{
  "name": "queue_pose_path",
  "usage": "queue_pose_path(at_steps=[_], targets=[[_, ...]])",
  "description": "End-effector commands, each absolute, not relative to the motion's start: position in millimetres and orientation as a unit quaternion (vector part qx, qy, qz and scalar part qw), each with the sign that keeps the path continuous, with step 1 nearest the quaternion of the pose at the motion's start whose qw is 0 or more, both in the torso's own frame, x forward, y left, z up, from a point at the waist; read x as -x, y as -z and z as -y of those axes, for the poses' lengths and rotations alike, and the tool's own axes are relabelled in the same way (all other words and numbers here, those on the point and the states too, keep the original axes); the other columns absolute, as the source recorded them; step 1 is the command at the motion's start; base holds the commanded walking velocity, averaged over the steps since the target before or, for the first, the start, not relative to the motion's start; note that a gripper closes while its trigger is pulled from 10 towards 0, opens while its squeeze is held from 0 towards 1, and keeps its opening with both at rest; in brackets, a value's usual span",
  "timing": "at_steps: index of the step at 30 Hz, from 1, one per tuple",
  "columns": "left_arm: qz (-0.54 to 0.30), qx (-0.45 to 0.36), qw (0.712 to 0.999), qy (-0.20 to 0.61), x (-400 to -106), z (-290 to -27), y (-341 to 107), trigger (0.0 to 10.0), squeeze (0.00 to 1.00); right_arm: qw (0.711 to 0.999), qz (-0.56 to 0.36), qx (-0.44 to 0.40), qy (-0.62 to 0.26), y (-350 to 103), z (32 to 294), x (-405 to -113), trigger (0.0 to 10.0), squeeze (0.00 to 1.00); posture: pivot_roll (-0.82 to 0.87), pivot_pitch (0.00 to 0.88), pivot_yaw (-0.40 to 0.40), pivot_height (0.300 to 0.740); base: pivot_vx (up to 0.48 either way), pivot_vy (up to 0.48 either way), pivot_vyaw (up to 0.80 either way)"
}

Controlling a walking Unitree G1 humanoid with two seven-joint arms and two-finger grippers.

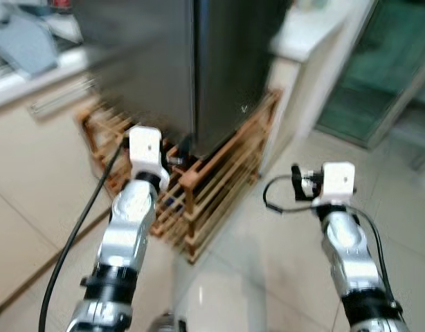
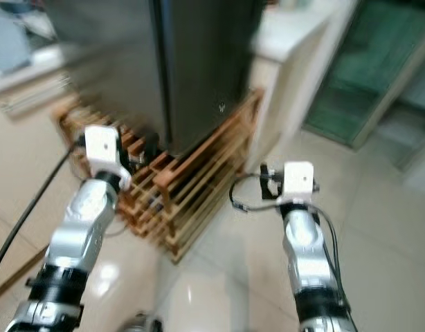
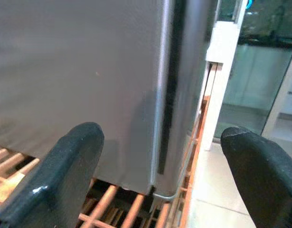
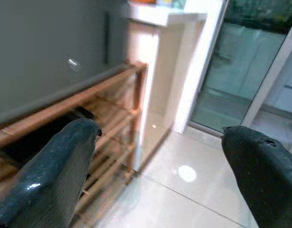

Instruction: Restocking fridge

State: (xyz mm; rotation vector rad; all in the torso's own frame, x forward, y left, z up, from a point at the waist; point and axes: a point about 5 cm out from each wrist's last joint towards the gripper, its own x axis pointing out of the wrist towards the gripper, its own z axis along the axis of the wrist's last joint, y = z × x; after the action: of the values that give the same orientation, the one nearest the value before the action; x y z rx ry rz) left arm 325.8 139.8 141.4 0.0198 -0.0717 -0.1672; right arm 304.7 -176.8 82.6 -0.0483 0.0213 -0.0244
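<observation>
Standing on a wooden rack [image 1: 212, 187], the grey fridge [image 1: 164, 62] is shut, right in front. Left gripper [image 3: 160, 161] is spread wide w/ nothing in it, near the fridge's bottom corner. Right gripper [image 4: 160, 156] is wide too, empty, over the floor [image 4: 184, 190].

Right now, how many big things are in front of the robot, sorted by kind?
Fridge: 1
Wooden rack under it: 1
White counters beside it: 2
Robot grippers, both open and empty: 2 (left gripper, right gripper)
Total: 6
</observation>
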Motion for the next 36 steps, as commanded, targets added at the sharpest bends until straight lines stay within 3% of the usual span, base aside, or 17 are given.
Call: queue_pose_path(at_steps=[1, 8, 12, 22, 31, 36], targets=[[0.038, -0.012, 0.996, 0.082, -326.6, -138.4, -143.9, 10.0, 0.00, 0.999, 0.013, 0.024, 0.018, -94.0, 179.6, -308.7, 10.0, 0.00, -0.07, 0.000, 0.000, 0.740, 0.000, 0.000, 0.00], [0.030, -0.019, 0.998, 0.060, -330.6, -143.5, -144.1, 10.0, 0.00, 0.999, 0.032, 0.019, 0.018, -104.0, 178.4, -311.4, 10.0, 0.00, -0.08, 0.000, 0.002, 0.740, 0.000, 0.000, 0.00], [0.040, 0.017, 0.997, 0.056, -331.2, -145.7, -146.1, 10.0, 0.00, 0.999, 0.036, 0.017, 0.016, -107.1, 174.3, -312.6, 10.0, 0.00, -0.09, 0.000, -0.011, 0.740, 0.000, 0.000, 0.00], [0.113, 0.031, 0.992, 0.050, -332.5, -139.4, -178.7, 10.0, 0.00, 0.995, 0.094, 0.015, 0.014, -136.2, 171.0, -320.9, 10.0, 0.00, -0.06, 0.000, -0.037, 0.740, 0.480, 0.000, 0.00], [0.139, 0.003, 0.987, 0.077, -331.2, -129.5, -192.6, 10.0, 0.00, 0.991, 0.135, -0.003, 0.015, -158.9, 163.4, -320.7, 10.0, 0.00, -0.07, 0.000, -0.004, 0.740, 0.480, 0.000, 0.00], [0.136, -0.007, 0.986, 0.097, -331.5, -124.6, -194.7, 10.0, 0.00, 0.992, 0.127, -0.005, 0.024, -154.2, 162.7, -316.0, 10.0, 0.00, -0.07, 0.000, 0.026, 0.740, 0.000, 0.000, 0.00]])
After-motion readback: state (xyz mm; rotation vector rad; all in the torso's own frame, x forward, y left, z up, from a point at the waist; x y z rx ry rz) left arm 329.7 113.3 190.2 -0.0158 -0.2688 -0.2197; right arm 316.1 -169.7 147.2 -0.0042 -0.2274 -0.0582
